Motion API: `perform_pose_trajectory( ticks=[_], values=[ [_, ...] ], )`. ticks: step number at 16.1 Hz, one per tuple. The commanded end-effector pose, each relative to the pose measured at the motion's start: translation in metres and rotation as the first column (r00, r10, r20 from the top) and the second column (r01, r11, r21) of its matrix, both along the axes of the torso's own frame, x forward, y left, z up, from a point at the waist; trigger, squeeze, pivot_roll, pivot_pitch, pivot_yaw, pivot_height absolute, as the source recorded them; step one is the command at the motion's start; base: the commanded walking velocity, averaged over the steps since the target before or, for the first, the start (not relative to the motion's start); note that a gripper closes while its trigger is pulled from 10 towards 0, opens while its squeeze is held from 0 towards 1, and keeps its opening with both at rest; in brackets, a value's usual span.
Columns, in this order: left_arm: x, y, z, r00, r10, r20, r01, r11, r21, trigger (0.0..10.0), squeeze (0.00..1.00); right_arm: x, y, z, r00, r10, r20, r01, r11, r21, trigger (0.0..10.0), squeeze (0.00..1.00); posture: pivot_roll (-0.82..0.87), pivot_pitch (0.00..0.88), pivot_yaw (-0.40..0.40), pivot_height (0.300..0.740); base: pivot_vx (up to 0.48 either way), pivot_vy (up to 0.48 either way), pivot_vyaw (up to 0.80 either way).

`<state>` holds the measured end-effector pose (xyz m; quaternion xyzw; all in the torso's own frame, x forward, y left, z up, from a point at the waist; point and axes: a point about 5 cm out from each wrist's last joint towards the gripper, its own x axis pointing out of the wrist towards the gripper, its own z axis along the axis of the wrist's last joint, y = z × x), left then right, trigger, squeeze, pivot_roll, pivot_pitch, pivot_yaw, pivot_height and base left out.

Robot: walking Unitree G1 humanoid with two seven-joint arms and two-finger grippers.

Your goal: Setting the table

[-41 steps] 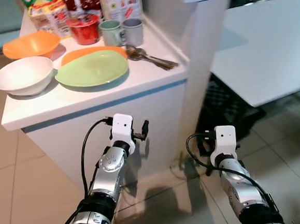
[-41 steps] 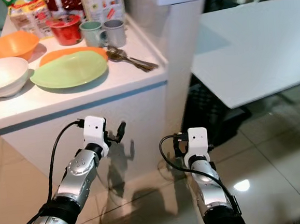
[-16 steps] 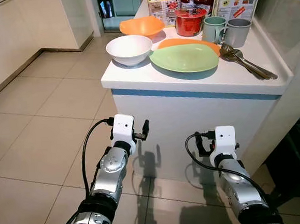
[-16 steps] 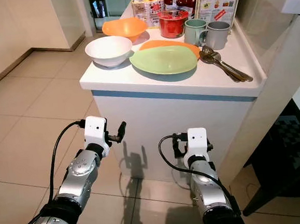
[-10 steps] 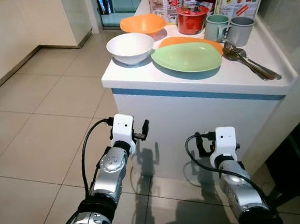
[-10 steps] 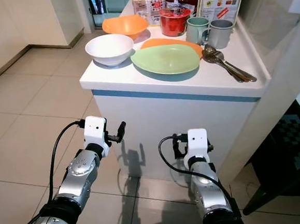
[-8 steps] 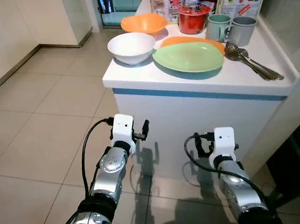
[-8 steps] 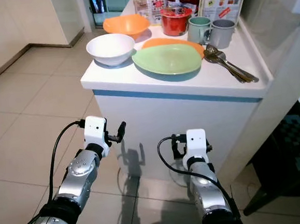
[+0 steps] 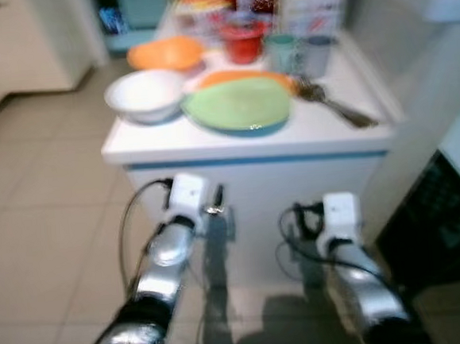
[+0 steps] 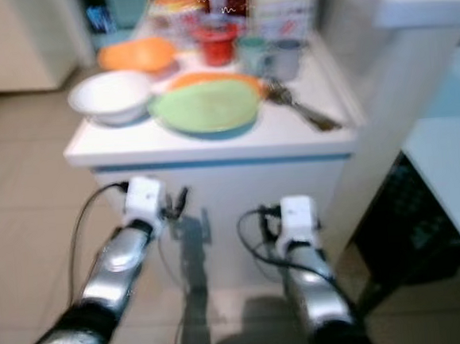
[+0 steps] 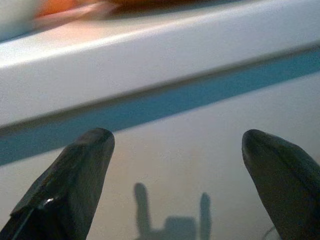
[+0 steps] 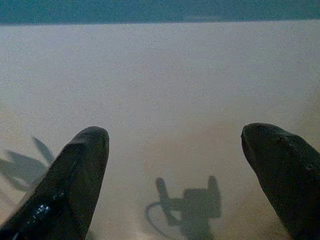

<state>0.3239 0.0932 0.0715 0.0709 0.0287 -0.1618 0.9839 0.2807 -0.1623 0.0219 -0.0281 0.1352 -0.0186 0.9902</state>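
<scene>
Beige floor tiles surround a white desk with a blue band under its top; both head views are blurred, consistent with the robot being on the move.

Tableware sits on the desk top. A green plate lies at the middle, partly over an orange plate behind it. A white bowl stands just beside the green plate on the robot's left, with an orange bowl behind that. A red pot and two mugs stand behind the green plate, and spoons lie to its right. Packets at the back are too blurred to identify.

The left gripper and right gripper are held low in front of the desk's white side panel, below the top. Each has its fingers spread wide and holds nothing.

Judgement: the step in hand is the approach; no item has been collected. The next move calls for raising a gripper above the desk edge toward the nearest items, the green plate or white bowl. A flat plate likely requires a grip at its rim.
</scene>
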Motion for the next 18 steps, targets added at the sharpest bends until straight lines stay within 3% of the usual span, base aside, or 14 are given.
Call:
perform_pose_trajectory(
  ticks=[1,8,10,12,14,15,18],
  values=[
    [0.0,0.015,-0.002,0.999,0.035,-0.002,-0.035,0.999,0.005,10.0,0.0,0.005,0.012,0.005,0.999,0.029,0.019,-0.029,0.999,0.022,10.0,0.0,-0.05,0.0,0.033,0.74,0.0,0.0,0.0],
    [0.001,0.018,-0.002,0.998,0.055,-0.004,-0.055,0.998,0.002,10.0,0.0,0.008,0.013,0.009,0.999,0.043,0.03,-0.043,0.999,0.0,10.0,0.0,-0.05,0.0,0.031,0.74,0.0,0.0,0.0],
    [-0.001,0.019,-0.003,0.999,0.052,-0.007,-0.052,0.999,0.005,10.0,0.0,0.036,0.009,0.07,0.961,0.173,0.215,-0.148,0.981,-0.129,10.0,0.0,-0.05,0.0,0.04,0.74,0.0,0.0,0.0],
    [-0.001,0.019,-0.004,0.999,0.05,-0.011,-0.05,0.999,0.008,10.0,0.0,0.052,-0.007,0.092,0.952,0.188,0.241,-0.149,0.974,-0.171,10.0,0.0,-0.05,0.0,0.036,0.74,0.0,0.0,0.0],
    [0.0,0.016,-0.003,0.999,0.05,-0.007,-0.05,0.999,0.005,10.0,0.0,0.064,-0.019,0.106,0.938,0.265,0.222,-0.199,0.94,-0.278,10.0,0.0,-0.05,0.0,0.028,0.74,0.0,0.0,0.0],
    [0.0,0.016,-0.002,0.999,0.05,-0.006,-0.05,0.999,0.004,10.0,0.0,0.065,-0.02,0.109,0.936,0.277,0.216,-0.209,0.934,-0.289,10.0,0.0,-0.05,0.0,0.027,0.74,0.0,0.0,0.0],
    [0.0,0.017,-0.004,0.998,0.056,-0.01,-0.056,0.998,0.004,10.0,0.0,0.077,-0.028,0.122,0.918,0.379,0.118,-0.3,0.856,-0.42,10.0,0.0,-0.04,0.0,0.027,0.74,0.0,0.0,0.0]
  ],
)
